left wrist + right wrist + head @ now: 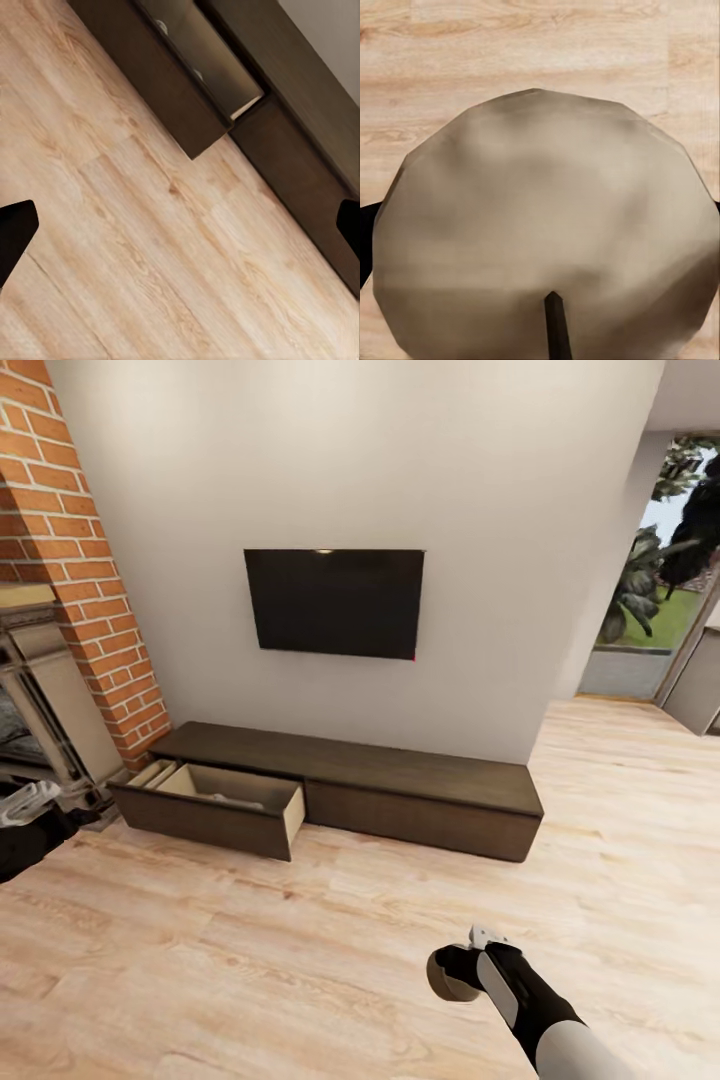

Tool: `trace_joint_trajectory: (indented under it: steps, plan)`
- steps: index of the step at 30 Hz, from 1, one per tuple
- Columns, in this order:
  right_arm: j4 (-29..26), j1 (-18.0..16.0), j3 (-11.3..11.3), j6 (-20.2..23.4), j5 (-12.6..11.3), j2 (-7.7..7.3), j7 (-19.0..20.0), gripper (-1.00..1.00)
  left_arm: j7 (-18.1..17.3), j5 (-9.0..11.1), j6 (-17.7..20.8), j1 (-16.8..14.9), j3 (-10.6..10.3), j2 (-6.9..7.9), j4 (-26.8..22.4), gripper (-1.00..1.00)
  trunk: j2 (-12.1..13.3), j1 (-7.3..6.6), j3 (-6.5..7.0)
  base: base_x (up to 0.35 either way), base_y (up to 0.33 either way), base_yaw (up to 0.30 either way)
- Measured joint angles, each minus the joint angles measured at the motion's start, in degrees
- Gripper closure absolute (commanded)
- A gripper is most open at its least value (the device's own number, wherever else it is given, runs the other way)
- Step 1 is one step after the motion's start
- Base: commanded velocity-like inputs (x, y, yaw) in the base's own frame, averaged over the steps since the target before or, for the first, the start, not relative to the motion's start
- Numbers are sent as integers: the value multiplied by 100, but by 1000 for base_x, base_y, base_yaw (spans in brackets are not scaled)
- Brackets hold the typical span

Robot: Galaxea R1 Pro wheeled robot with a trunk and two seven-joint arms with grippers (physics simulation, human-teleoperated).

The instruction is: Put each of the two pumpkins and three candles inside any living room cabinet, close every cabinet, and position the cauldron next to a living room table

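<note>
My right gripper is shut on a beige-grey candle, held low over the plank floor in front of the cabinet. The right wrist view looks straight at the candle's flat top and its dark wick. The long low dark brown cabinet stands against the white wall, and its left drawer is pulled out. Something pale lies inside the drawer. My left gripper is open, its fingers wide apart over bare floor, at the far left edge of the head view.
A black TV hangs on the wall above the cabinet. A red brick chimney and a stone fireplace stand at the left. A glass doorway opens at the right. Plank floor lies between me and the cabinet.
</note>
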Motion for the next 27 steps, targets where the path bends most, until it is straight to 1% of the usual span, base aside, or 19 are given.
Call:
trace_joint_trajectory:
  steps: [6, 12, 16, 18, 24, 27]
  plan:
    - [0, -2, 0, 0, 0, 5, 0, 100, -1, 3, 0, 3, 10, -5, 0, -100, 0, 0, 0, 305, 188, 58]
    - [0, 1, 3, -1, -7, 25, -1, 100, -1, 2, 0, 3, 13, -7, 0, -100, 0, 1, 0, 266, 232, 244]
    - [-1, -1, 214, -1, -10, 43, -29, 100, -1, 3, 0, 4, 12, -9, 0, -100, 0, 1, 0, 228, 260, 282]
    - [-2, -1, 275, -3, -5, 46, -37, 100, -1, 4, 0, 5, 12, -9, 0, -100, 0, 1, 0, 216, 267, 285]
    - [-2, 1, 339, -5, -1, 47, -45, 100, -1, 4, 0, 7, 18, -12, 0, -100, 0, 1, 0, 211, 270, 278]
    - [-8, 3, 354, -2, -16, 67, -12, 100, -1, 3, 0, 3, 20, -9, 0, -100, 0, 1, 0, 209, 270, 53]
